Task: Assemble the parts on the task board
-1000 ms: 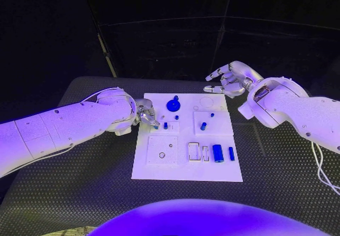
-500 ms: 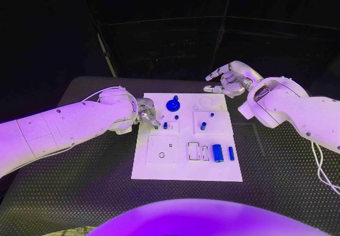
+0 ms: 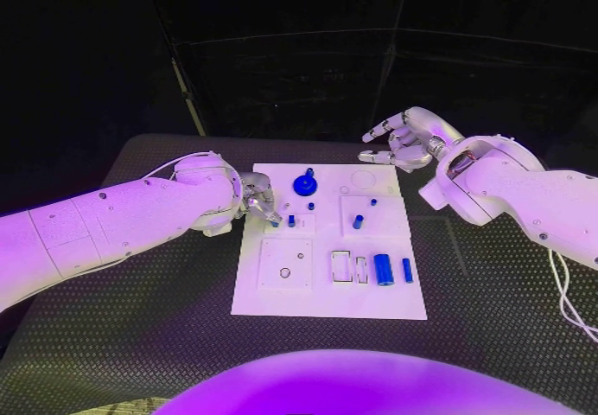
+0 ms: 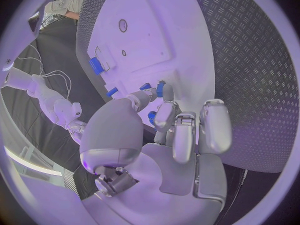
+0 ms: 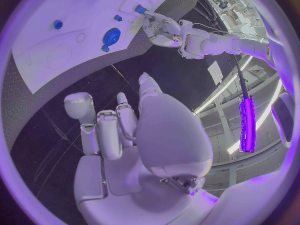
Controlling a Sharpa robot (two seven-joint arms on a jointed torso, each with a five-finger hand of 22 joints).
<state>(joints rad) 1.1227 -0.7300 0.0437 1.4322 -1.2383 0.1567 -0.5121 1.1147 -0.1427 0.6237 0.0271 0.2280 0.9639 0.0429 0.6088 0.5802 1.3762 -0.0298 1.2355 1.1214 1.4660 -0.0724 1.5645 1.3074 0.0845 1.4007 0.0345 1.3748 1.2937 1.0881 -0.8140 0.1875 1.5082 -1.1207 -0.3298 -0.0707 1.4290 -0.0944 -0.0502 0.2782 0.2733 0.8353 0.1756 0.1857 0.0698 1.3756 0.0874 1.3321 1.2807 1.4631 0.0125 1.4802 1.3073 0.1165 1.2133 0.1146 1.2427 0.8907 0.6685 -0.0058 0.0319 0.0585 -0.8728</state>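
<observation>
The white task board (image 3: 327,294) lies in the middle of the table. My left hand (image 3: 259,197) is at its left edge and pinches a small blue peg (image 4: 160,89) between thumb and a finger, low over the board; another short peg (image 5: 140,8) shows at those fingertips in the right wrist view. That short peg (image 3: 292,220) stands just beside the pinched one. A blue gear (image 3: 305,183) sits at the far middle of the board. A blue cylinder (image 3: 384,270) and a thin blue bar (image 3: 408,270) lie near the right edge. My right hand (image 3: 401,143) hovers off the far right corner, holding nothing.
More small blue pegs (image 3: 358,221) stand on the right raised plate of the board. The black patterned table (image 3: 499,285) runs wide on both sides of the board. My right forearm (image 3: 524,194) hangs over the table's right side.
</observation>
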